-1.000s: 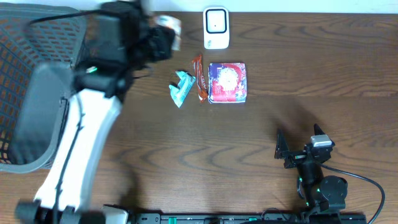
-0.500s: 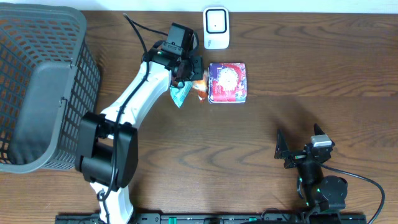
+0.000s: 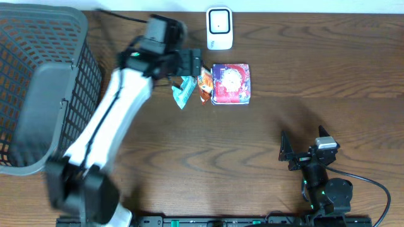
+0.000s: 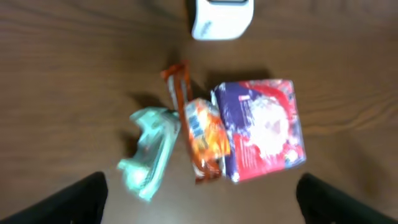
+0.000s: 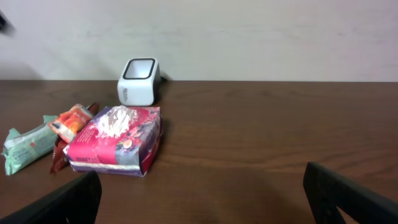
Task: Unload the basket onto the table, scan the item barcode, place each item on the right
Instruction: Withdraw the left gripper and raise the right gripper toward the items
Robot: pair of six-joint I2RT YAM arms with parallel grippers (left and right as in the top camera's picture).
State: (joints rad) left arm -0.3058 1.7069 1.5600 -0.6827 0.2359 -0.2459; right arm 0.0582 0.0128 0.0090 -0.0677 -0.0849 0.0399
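The white barcode scanner [image 3: 219, 28] stands at the table's far edge. Below it lie a teal packet [image 3: 183, 90], a small orange snack packet [image 3: 204, 83] on top of a thin brown bar, and a red-and-purple pack [image 3: 231, 83]. My left gripper [image 3: 194, 64] hovers just left of and above this group, open and holding nothing. In the left wrist view the orange packet [image 4: 208, 134] rests between the teal packet [image 4: 149, 152] and the red pack [image 4: 261, 130], ahead of the open left gripper [image 4: 202, 199]. My right gripper [image 5: 205, 199] is open near the front edge, facing the scanner [image 5: 140, 81].
A dark grey mesh basket [image 3: 38, 82] fills the left side of the table, next to the left arm. The right arm [image 3: 319, 183] sits low at the front right. Bare brown table stretches between it and the items.
The left gripper has opened and let go of the orange packet, which now lies on the bar beside the red pack. The left arm has come down. The right arm is still.
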